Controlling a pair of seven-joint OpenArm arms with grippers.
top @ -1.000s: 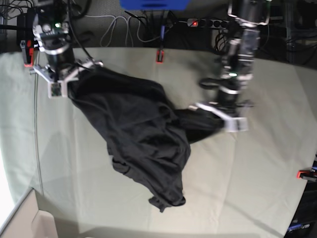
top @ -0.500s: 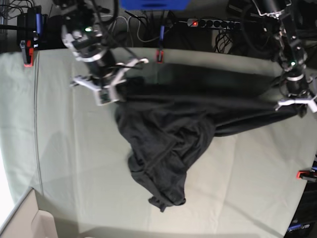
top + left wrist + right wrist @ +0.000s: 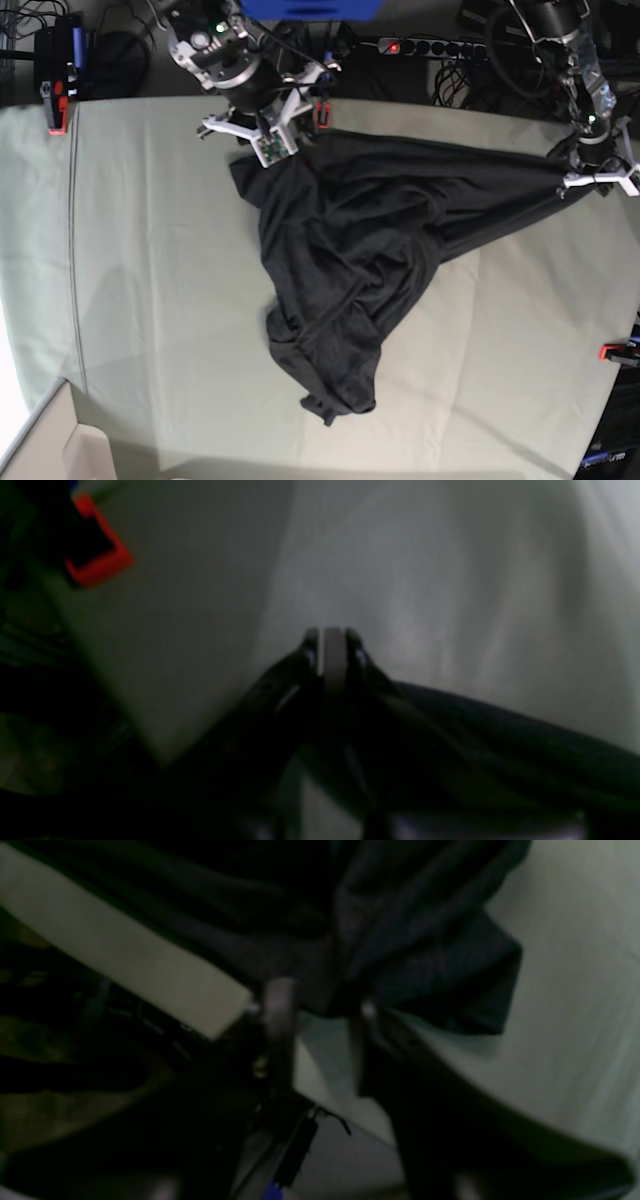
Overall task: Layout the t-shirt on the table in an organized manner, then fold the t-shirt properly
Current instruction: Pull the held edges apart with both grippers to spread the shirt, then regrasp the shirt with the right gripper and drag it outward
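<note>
The charcoal-black t-shirt point(image 3: 340, 260) lies crumpled on the pale grey-green table point(image 3: 150, 300), stretched along the back edge, with a bunched tail reaching toward the front. At its far right corner my left gripper point(image 3: 592, 182) is shut on the t-shirt; in the left wrist view the gripper point(image 3: 332, 640) is pressed together, with dark cloth point(image 3: 500, 740) trailing away. My right gripper point(image 3: 268, 145) hovers over the shirt's back left corner. In the right wrist view the gripper point(image 3: 322, 1005) stands open, with the cloth's edge point(image 3: 425, 940) at its fingertips and table showing in the gap.
Red clamps sit at the back middle edge point(image 3: 322, 112), the back left point(image 3: 56, 110) and the right edge point(image 3: 615, 352). A power strip point(image 3: 420, 46) and cables lie behind the table. A cardboard box corner point(image 3: 50, 445) shows at the front left.
My right gripper swung from the back left toward the back middle, dragging the shirt's corner, and its jaws have parted. The left gripper pulled the other corner far right and holds it stretched.
</note>
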